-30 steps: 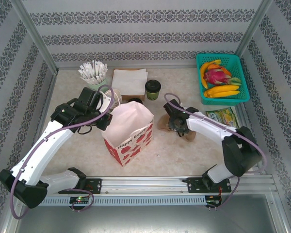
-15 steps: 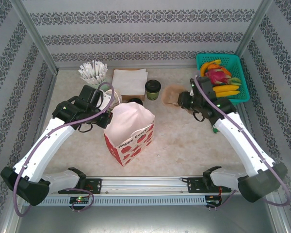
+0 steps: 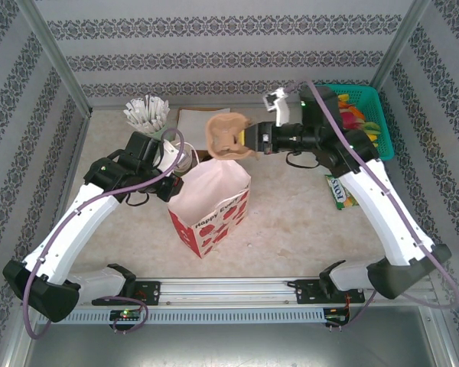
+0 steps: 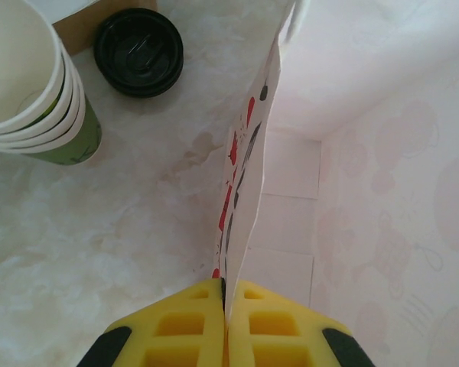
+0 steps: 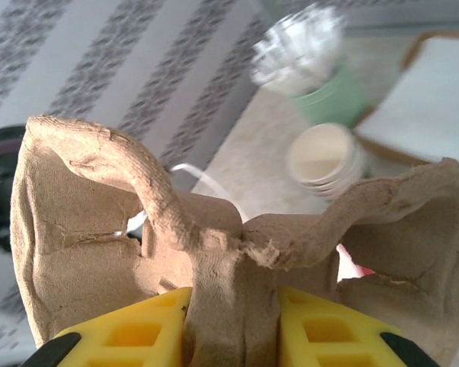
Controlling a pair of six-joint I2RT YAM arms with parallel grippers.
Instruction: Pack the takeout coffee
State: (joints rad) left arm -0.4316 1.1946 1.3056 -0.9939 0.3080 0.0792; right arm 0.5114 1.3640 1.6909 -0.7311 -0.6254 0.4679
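- swung the brown pulp cup carrier (image 3: 226, 136), within the last second, from the table right of the paper bag (image 3: 211, 205) up to just above the bag's far rim.
- right gripper (image 5: 233, 306) clamped on the middle ridge of the carrier, one yellow pad pressed on each side of it.
- left gripper (image 4: 224, 294) closed on the bag's left wall, pinching the paper and so holding the mouth open.
- takeout coffee (image 4: 138, 50) upright with the black lid on, toward the far edge of the table behind the bag, near the stack of lidless cups (image 4: 32, 84); not touched by either gripper.
- step in hand, probably: putting the carrier into the bag first, as a seat for the cup.
- for the next move, probably needed: bringing the tilted carrier level, lowering it straight through the opening, letting go only when it rests on the bottom; after that, going for the coffee.
- some risk of catching on the paper rim, with a carrier nearly as wide as the mouth.
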